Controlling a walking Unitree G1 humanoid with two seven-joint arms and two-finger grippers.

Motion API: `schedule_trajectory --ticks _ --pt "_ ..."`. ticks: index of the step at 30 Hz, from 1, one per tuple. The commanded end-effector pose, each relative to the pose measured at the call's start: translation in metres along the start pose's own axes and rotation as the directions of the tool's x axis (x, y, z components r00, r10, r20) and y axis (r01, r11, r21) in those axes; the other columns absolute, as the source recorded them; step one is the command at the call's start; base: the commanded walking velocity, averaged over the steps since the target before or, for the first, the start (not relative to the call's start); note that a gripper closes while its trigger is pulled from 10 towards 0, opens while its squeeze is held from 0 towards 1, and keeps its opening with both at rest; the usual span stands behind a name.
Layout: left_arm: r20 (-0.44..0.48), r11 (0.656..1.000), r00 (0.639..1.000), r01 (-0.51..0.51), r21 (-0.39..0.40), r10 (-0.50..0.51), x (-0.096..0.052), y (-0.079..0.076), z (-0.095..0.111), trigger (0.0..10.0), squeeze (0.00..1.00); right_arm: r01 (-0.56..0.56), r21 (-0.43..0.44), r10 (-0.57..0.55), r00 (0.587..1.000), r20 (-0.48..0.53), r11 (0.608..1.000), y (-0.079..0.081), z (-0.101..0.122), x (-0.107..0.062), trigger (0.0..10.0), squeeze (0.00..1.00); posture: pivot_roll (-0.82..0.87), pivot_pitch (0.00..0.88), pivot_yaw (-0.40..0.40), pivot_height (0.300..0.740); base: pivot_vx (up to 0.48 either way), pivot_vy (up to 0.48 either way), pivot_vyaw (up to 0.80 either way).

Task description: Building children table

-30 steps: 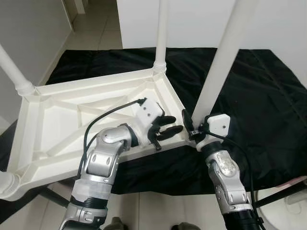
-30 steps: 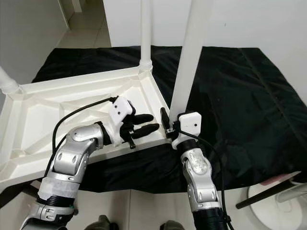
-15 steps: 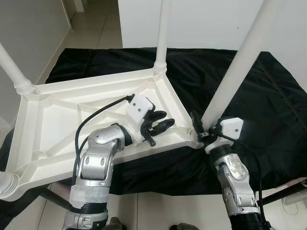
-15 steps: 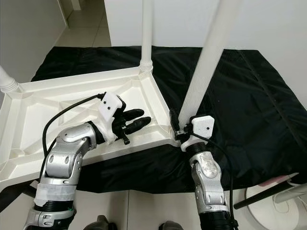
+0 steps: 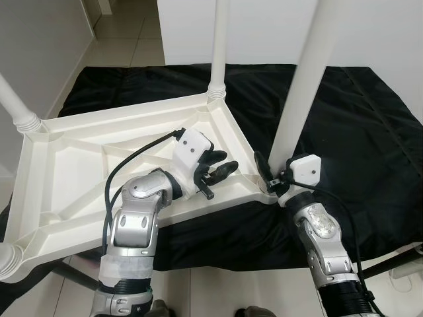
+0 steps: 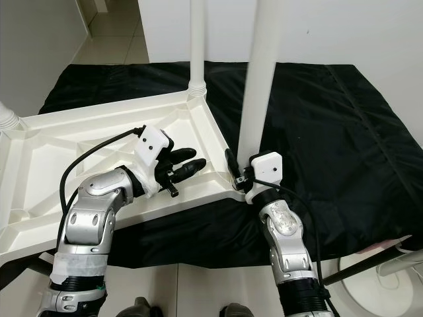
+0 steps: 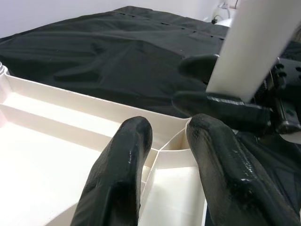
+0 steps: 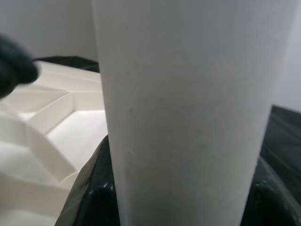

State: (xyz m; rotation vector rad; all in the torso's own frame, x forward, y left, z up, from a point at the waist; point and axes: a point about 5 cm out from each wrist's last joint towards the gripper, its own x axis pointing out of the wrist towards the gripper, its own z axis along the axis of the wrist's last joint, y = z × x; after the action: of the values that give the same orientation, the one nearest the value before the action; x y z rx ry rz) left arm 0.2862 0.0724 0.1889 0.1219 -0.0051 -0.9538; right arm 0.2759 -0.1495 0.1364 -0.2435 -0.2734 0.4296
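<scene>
White plastic children's table top is laid upside down, ribbed underside up, on a black sheet spread over a raised work table.

Right gripper is clenched around the base of a white round plastic table leg, right at the near corner socket of the table top. The leg is held close to upright, its foot at that corner; seating depth in the socket cannot be told. In the right wrist view the leg is bracketed by black fingers on both sides.

Left gripper is positioned over the ribbed underside just inside the same corner, near the right gripper but apart from it. Its fingers are parted with nothing between them, tips over a rib junction; contact with the plastic cannot be told.

A second white leg is already stood upright in the far corner. A third white leg is seen at the left far corner, and part of a fourth white leg at the near left corner.

White wall is behind the sheet.
</scene>
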Motion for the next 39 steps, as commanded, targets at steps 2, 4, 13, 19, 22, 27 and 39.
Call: schedule_trajectory --ticks 2,4,13,19,22,27,39 --pt "0.010 0.940 0.940 -0.342 0.007 0.342 -0.004 0.018 0.004 10.0 0.00 -0.075 0.002 0.075 0.989 -0.124 0.997 0.011 -0.025 -0.015 10.0 0.00 -0.05 0.060 0.058 0.740 0.000 0.000 0.00" --pt "0.009 0.942 0.942 -0.336 0.015 0.336 -0.006 0.018 0.003 10.0 0.00 -0.073 0.013 0.074 0.989 -0.132 0.997 0.007 -0.029 -0.019 10.0 0.00 -0.05 0.064 0.049 0.740 0.000 0.000 0.00" --pt "0.016 0.943 0.944 -0.329 0.046 0.329 -0.004 0.012 0.004 10.0 0.00 0.059 0.237 -0.018 0.985 -0.173 0.970 -0.003 -0.041 -0.015 10.0 0.00 -0.04 0.053 0.052 0.740 0.000 0.000 0.00" --pt "0.022 0.939 0.940 -0.342 0.049 0.341 -0.003 0.014 0.007 10.0 0.00 0.095 0.286 -0.036 0.978 -0.206 0.954 -0.002 -0.042 -0.008 10.0 0.00 -0.04 0.055 0.051 0.740 0.000 0.000 0.00" --pt "0.025 0.935 0.937 -0.350 0.052 0.349 -0.004 0.015 0.007 10.0 0.00 0.085 0.279 -0.027 0.978 -0.205 0.956 -0.001 -0.039 0.001 10.0 0.00 -0.04 0.056 0.046 0.740 0.000 0.000 0.00" --pt "0.023 0.934 0.936 -0.352 0.053 0.352 -0.004 0.014 0.007 10.0 0.00 0.064 0.262 -0.011 0.980 -0.199 0.963 0.002 -0.040 -0.002 10.0 0.00 -0.04 0.056 0.042 0.740 0.000 0.000 0.00" --pt "0.043 0.937 0.938 -0.347 0.040 0.345 -0.004 0.012 0.010 10.0 0.00 0.089 0.288 -0.020 0.972 -0.235 0.954 0.011 -0.050 -0.015 10.0 0.00 -0.04 0.053 0.035 0.740 0.000 0.000 0.00"
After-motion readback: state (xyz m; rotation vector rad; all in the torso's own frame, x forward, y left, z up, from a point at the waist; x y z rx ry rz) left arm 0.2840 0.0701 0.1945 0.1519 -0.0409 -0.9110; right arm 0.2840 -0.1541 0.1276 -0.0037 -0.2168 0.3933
